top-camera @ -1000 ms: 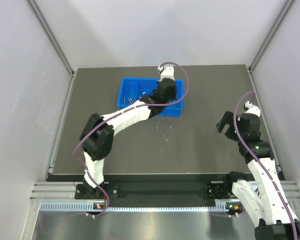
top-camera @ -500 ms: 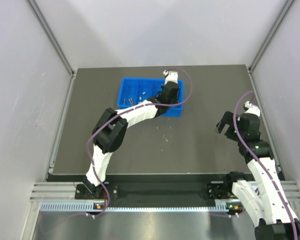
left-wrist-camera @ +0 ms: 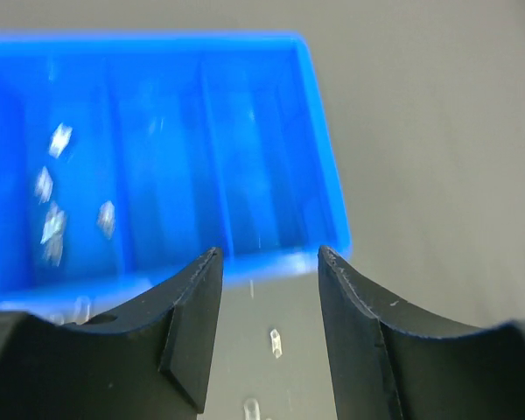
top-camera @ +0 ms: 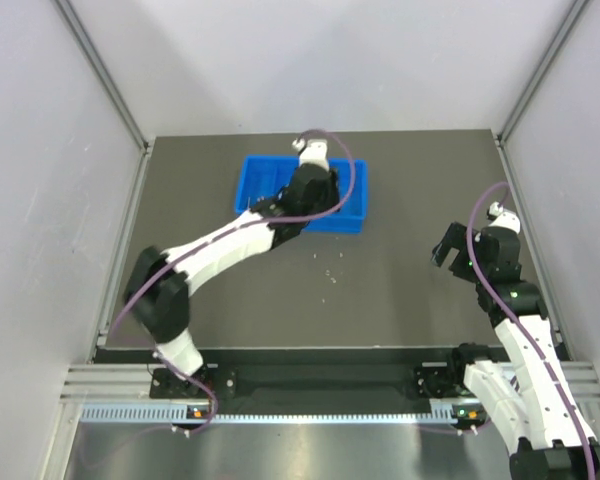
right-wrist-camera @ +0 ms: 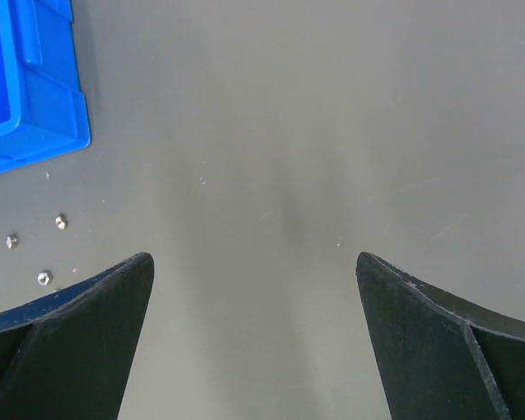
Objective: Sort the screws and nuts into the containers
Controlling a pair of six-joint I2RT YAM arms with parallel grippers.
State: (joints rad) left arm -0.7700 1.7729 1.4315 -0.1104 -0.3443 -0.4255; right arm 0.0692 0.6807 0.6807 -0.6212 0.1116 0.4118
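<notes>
Hovering over the near edge of the blue tray (top-camera: pixel 346 216), the left gripper (left-wrist-camera: pixel 267 254) has its jaws parted with nothing between them. To me that looks like the gap between a drop-off and the next pick. A few small silvery bits (left-wrist-camera: pixel 52 223) sit in the compartments at the tray's left end, too blurry for me to call screws or nuts. More loose bits (top-camera: pixel 330 270) lie on the desk (top-camera: pixel 410 180) just off the tray's near side, and in the right wrist view three of them look like nuts (right-wrist-camera: pixel 60 221). The right gripper (right-wrist-camera: pixel 254 259) hangs well off to the side, jaws spread wide, holding nothing. Next move, I reckon: the left arm pulls toward the near side a touch, drops low over one of those specks and pinches it dead centre. They're tiny and lie flat on the desk, so any sideways miss would probably just flick one away.
</notes>
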